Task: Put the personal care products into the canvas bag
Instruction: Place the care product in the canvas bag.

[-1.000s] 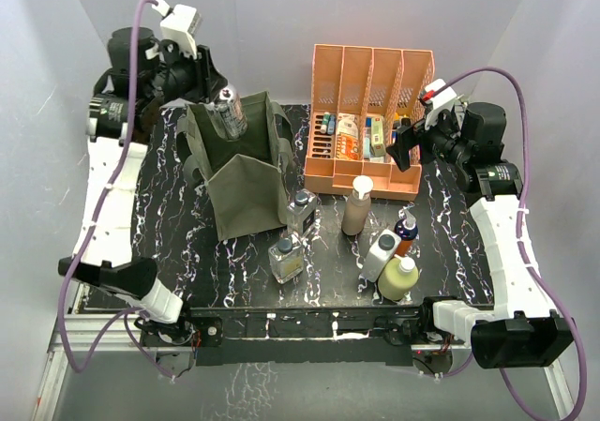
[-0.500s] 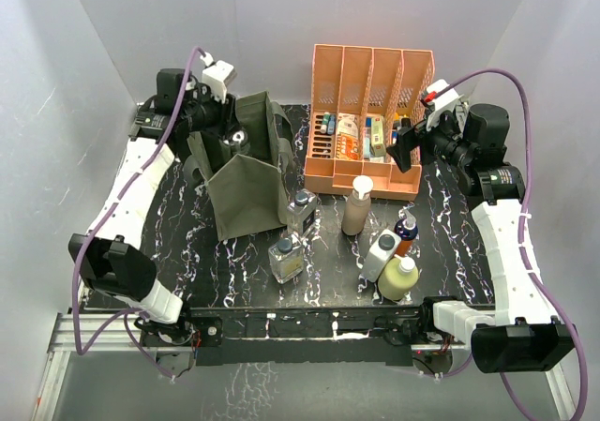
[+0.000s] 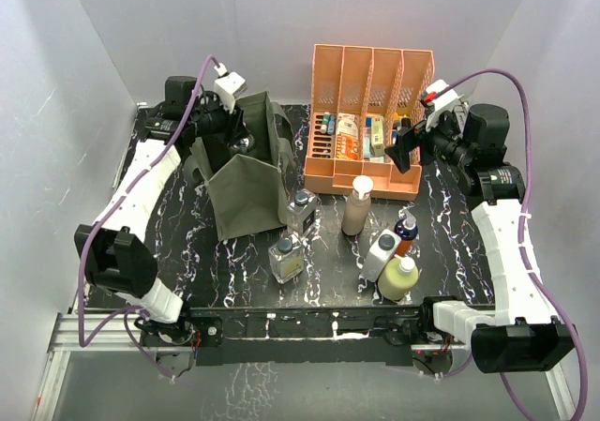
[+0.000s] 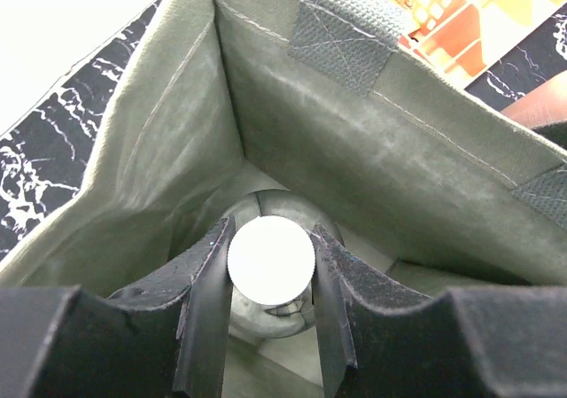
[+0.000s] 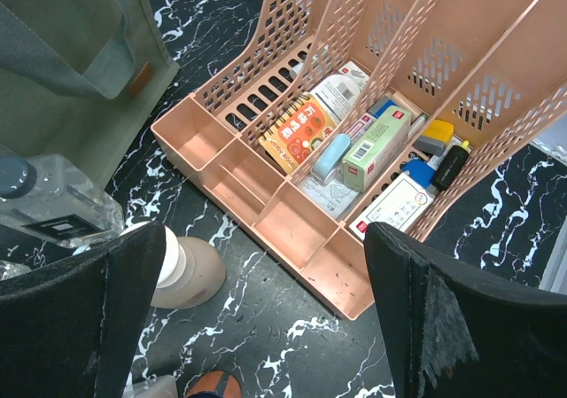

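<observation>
The olive canvas bag (image 3: 246, 182) stands open at the back left. My left gripper (image 3: 238, 136) reaches down into its mouth, shut on the cap of a clear glass bottle (image 4: 270, 314) that hangs inside the bag (image 4: 372, 150); my left gripper (image 4: 273, 231) pinches the bright round cap. On the table stand two clear glass bottles (image 3: 302, 210) (image 3: 287, 258), a tall beige bottle (image 3: 357, 205), a white grey-capped bottle (image 3: 380, 255), a small orange-blue bottle (image 3: 405, 232) and a pale yellow bottle (image 3: 398, 278). My right gripper (image 3: 409, 145) is open and empty above the organiser's front (image 5: 264, 231).
A peach slotted file organiser (image 3: 370, 74) with small boxes and tubes stands at the back, right of the bag; it fills the right wrist view (image 5: 292, 207). White walls close in both sides and the back.
My left gripper has moved right and down, carrying the clear glass bottle from above the bag's rim into the bag. The right arm has barely moved.
</observation>
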`<action>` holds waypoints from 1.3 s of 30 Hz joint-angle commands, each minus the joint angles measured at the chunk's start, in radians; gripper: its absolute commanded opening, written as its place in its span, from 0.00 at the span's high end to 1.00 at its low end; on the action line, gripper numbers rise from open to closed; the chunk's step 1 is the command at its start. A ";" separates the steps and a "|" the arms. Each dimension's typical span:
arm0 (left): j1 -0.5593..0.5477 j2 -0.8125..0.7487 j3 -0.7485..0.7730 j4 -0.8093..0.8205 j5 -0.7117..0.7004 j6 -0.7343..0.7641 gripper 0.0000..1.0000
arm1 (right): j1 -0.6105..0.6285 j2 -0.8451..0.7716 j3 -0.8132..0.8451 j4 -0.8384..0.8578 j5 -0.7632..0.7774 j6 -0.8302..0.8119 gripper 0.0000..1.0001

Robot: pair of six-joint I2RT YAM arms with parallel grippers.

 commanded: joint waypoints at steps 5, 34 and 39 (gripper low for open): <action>0.000 0.034 0.003 0.140 0.105 0.060 1.00 | -0.006 -0.016 0.018 0.056 -0.018 0.010 0.01; -0.034 0.083 -0.205 0.500 -0.121 -0.087 1.00 | -0.007 -0.039 -0.039 0.068 -0.006 0.016 0.01; -0.036 0.097 -0.233 0.504 -0.119 -0.077 1.00 | -0.006 -0.040 -0.043 0.067 -0.007 0.017 0.01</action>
